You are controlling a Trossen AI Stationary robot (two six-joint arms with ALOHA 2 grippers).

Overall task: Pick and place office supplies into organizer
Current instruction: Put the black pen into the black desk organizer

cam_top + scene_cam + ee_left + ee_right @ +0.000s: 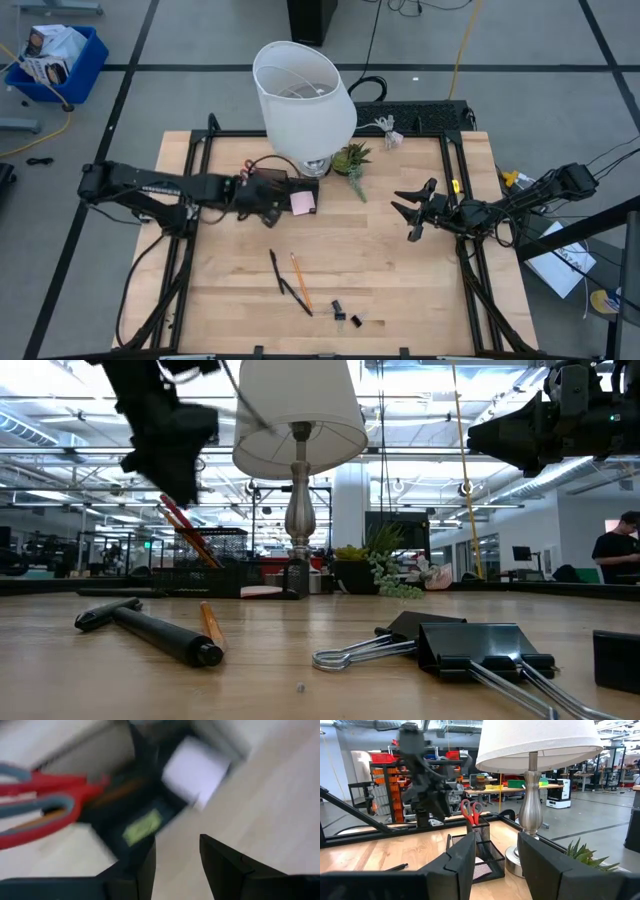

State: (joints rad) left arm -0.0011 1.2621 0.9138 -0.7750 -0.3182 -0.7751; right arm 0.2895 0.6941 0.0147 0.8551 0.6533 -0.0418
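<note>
The black mesh organizer (282,184) stands by the lamp's base, with red-handled scissors (470,813) upright in it. A yellow-green piece (142,826) lies inside. The pink sticky-note pad (303,203) sits at its right end; whether inside, I cannot tell. My left gripper (177,865) hovers open and empty just above the organizer (131,800). An orange pencil (300,281), two black pens (276,270) and black clips (338,310) lie flat on the near table. My right gripper (411,212) waits open and raised at the table's right, pointing at the organizer (482,852).
The big white-shaded lamp (305,92) rises right behind the organizer, and the small green plant (352,160) stands to its right. Bare wood lies between the organizer and the pens. In the low view a binder clip (470,650) sits close to the near edge.
</note>
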